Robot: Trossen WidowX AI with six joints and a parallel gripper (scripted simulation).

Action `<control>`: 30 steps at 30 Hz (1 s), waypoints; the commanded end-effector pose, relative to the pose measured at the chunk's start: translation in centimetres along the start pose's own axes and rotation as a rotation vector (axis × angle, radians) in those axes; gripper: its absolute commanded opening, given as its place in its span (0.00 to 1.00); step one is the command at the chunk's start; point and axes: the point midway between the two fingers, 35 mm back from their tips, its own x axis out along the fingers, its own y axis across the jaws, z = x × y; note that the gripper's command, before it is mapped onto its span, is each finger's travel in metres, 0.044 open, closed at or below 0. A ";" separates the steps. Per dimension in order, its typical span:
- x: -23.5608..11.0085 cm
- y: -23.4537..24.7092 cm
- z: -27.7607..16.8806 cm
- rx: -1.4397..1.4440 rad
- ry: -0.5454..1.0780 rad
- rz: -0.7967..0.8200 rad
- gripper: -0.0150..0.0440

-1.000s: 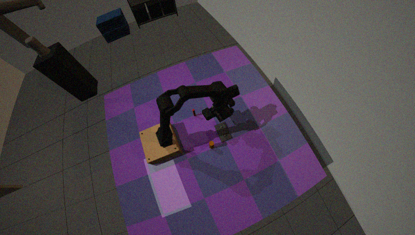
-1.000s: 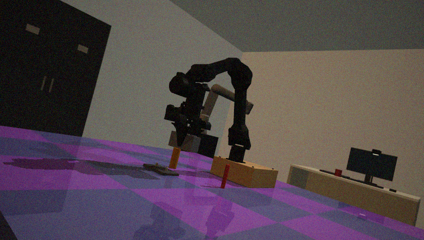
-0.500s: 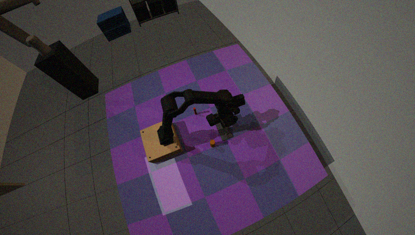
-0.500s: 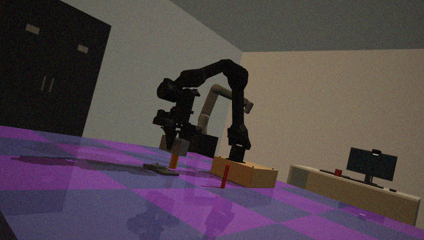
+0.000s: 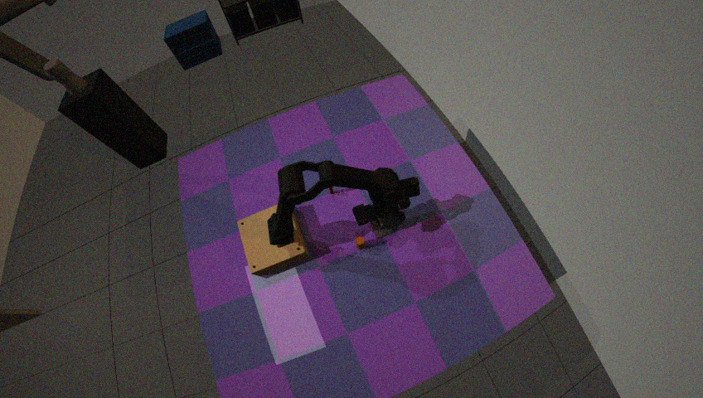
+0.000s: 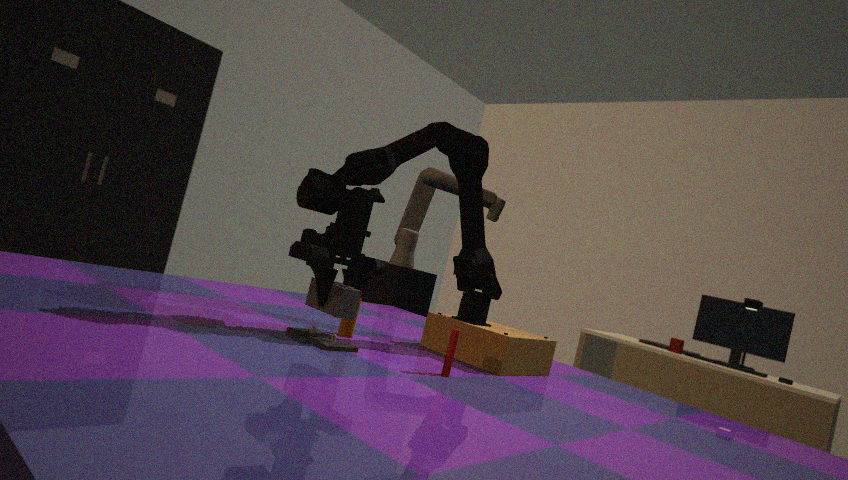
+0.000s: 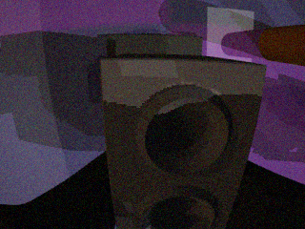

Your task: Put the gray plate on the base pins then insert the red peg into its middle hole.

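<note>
While the gripper (image 6: 329, 284) hangs nose-down over the checkered worktop (image 5: 395, 345), I see it clamped on the gray plate (image 6: 339, 299), which it carries clear of the surface, tilted, one end lower than the other. From the wrist view the plate (image 7: 181, 147) fills most of my picture: a dull gray slab with a large round hole in the middle and at least one smaller hole nearer the camera; its far edge is straight and square-cornered. Just past that edge I can make out the base (image 7: 155, 45), low and dark, and to the right an orange pin (image 7: 282, 44) lying across the corner of the view. In the exterior view the base (image 6: 321, 337) is a thin flat piece on the worktop, with the orange pin (image 6: 346, 327) upright a little apart from it and behind the plate; I cannot tell whether plate and pin touch. The red peg (image 6: 449, 352) stands upright, well apart from the base and close in front of the wooden mounting block (image 6: 511, 350) that carries the arm. Around the base the purple and blue squares lie open on the near and left sides, and the worktop's edge is far off.
</note>
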 end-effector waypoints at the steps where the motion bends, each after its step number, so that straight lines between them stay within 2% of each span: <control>1: 0.1 0.1 0.1 -0.004 0.001 0.003 0.25; 30: 0.4 0.1 0.1 -0.004 0.001 0.003 0.25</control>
